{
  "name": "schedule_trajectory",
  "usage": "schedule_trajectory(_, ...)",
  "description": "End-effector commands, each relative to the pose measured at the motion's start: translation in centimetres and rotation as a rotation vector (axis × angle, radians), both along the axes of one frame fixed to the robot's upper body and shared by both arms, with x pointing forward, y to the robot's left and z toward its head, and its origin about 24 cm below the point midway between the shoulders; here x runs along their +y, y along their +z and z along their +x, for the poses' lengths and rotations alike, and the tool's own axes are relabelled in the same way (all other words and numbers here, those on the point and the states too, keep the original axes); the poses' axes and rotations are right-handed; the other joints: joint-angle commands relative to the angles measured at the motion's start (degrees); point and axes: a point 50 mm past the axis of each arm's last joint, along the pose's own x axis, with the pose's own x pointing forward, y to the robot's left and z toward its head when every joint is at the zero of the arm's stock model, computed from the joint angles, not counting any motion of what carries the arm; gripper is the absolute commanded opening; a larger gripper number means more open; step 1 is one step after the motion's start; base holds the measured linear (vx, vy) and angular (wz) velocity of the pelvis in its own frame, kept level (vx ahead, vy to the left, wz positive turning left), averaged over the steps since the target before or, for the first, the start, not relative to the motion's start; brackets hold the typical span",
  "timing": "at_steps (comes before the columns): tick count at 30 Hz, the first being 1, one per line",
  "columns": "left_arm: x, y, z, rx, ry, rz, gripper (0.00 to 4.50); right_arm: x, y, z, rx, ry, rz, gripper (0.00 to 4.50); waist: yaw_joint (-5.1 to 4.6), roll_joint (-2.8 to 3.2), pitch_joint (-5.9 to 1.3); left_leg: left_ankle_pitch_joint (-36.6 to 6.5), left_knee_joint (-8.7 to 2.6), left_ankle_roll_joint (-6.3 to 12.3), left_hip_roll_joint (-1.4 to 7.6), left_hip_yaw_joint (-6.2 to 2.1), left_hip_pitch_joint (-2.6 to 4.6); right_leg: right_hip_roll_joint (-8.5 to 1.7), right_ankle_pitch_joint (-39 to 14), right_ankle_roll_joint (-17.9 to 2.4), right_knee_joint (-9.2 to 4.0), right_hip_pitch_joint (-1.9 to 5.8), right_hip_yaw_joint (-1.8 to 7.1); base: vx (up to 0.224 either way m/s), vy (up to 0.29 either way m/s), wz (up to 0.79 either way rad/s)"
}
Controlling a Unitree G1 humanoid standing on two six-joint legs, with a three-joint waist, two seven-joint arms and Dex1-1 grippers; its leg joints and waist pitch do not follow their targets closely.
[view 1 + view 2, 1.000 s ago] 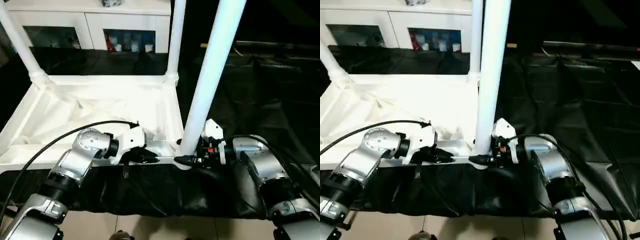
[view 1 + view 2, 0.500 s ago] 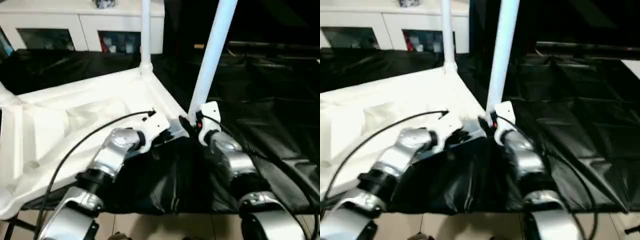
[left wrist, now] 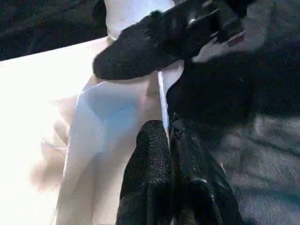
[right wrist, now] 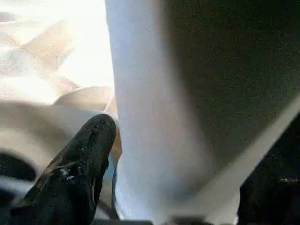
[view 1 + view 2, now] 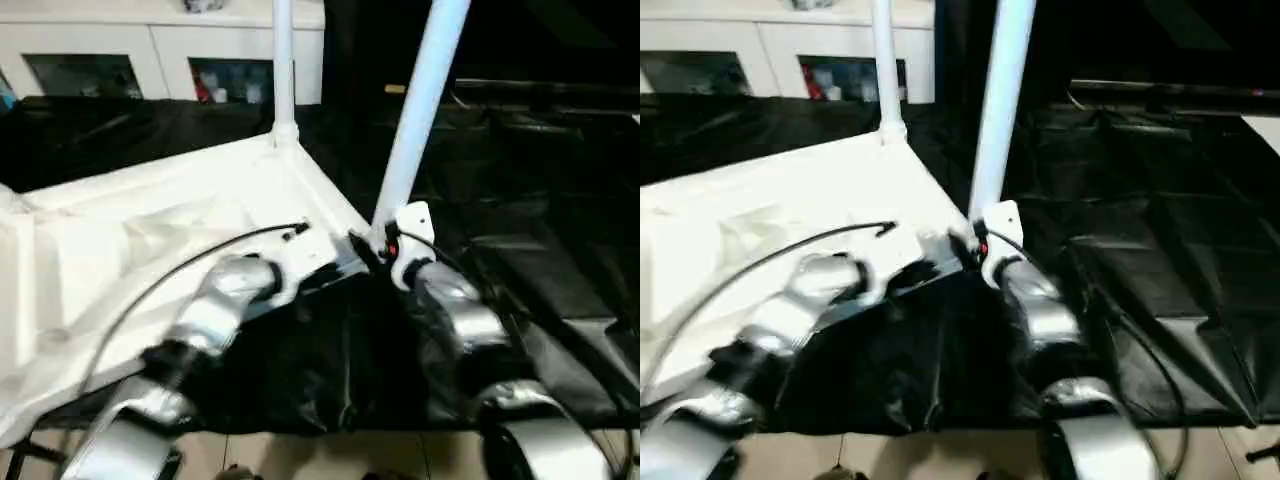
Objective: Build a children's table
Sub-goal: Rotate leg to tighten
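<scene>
Children's table (image 5: 190, 215) lies upside down on a black cloth (image 5: 520, 270), ribbed underside up, 2 legs standing in view: a far one (image 5: 283, 70) and a near one (image 5: 418, 110) at the corner by both grippers. Looks like light, stiff moulded plastic, smooth and likely slippery on the round tapered legs; best hold probably low on a leg near its socket, or on the thin top edge. Left gripper (image 3: 169, 140) has its jaws pressed nearly together, pinching the top's thin rim between them, just beside the near corner. Right gripper (image 4: 154, 140) jaws stand wide, near leg's base between them; 1 finger (image 4: 89, 145) beside it, real clamp can't be told. White cabinet (image 5: 160, 50) well beyond.
</scene>
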Motion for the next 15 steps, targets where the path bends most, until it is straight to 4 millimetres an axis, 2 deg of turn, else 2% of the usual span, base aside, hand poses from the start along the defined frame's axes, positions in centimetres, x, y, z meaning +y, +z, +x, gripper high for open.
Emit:
schedule_trajectory(1, -1.3, -0.4, -1.0, 0.018, -0.116, 0.006, 0.0, 2.4, -0.1, -0.9, 0.012, 0.181, 0.0, 3.6, 0.03, -0.02, -3.75, -6.91, -3.08, 4.87, 1.2, 0.25, -0.13, -3.04, -3.9, -13.5, -2.88, 3.36, 2.94, 0.0, 0.0, 0.0)
schedule_trajectory(4, -0.6, -0.3, -1.1, 0.028, -0.14, 0.006, 0.0, 2.2, -0.1, -1.7, 0.011, 0.311, -0.012, 3.6, 0.04, 0.0, -3.63, -8.09, -3.2, 4.63, 1.33, 0.24, -0.04, -3.15, -5.61, -13.92, -3.03, 3.33, 2.96, 0.0, 0.0, 0.0)
schedule_trajectory(6, 0.5, -0.1, -1.2, 0.046, -0.178, 0.015, 0.0, 1.8, 0.2, -2.9, 0.024, 0.497, -0.009, 3.6, 0.33, -0.14, -3.54, -9.07, -3.16, 4.62, 1.32, 0.26, 0.08, -3.06, -6.9, -13.54, -3.18, 3.45, 2.92, 0.0, 0.0, 0.0)
schedule_trajectory(8, 1.0, 0.0, -1.3, 0.062, -0.202, 0.019, 0.0, 1.6, 0.3, -3.4, 0.037, 0.582, -0.014, 3.6, 0.67, -0.05, -3.5, -9.11, -3.17, 5.19, 1.47, 0.29, -0.05, -2.97, -6.74, -13.52, -3.04, 3.4, 2.87, 0.0, 0.0, 0.0)
schedule_trajectory(10, 1.3, 0.1, -1.5, 0.072, -0.218, 0.021, 0.0, 1.5, 0.3, -3.7, 0.046, 0.632, -0.018, 3.6, 0.72, -0.02, -3.45, -9.6, -3.17, 4.9, 1.56, 0.32, -0.01, -3.05, -7.72, -13.71, -3.07, 3.27, 2.88, 0.0, 0.0, 0.0)
schedule_trajectory(11, 2.0, 0.2, -1.7, 0.087, -0.247, 0.032, 0.0, 1.3, 0.4, -4.2, 0.065, 0.725, -0.037, 3.6, 0.83, -0.03, -3.39, -10.0, -3.18, 4.72, 1.55, 0.27, 0.01, -3.14, -8.35, -13.82, -3.13, 3.24, 2.9, 0.0, 0.0, 0.0)
schedule_trajectory(14, 2.1, 0.2, -1.8, 0.09, -0.254, 0.035, 0.0, 1.3, 0.4, -4.3, 0.072, 0.747, -0.041, 3.6, 0.81, 0.07, -3.18, -11.17, -3.39, 4.25, 1.6, 0.26, 0.04, -3.12, -10.87, -13.42, -3.36, 3.05, 2.89, 0.0, 0.0, 0.0)
schedule_trajectory(15, 2.7, 0.2, -1.9, 0.098, -0.267, 0.049, 0.0, 1.2, 0.4, -4.5, 0.095, 0.819, -0.059, 3.46, 0.92, 0.15, -3.25, -11.55, -3.38, 3.85, 1.58, 0.2, 0.17, -3.19, -11.51, -13.35, -3.38, 3.09, 2.9, 0.0, 0.0, 0.0)
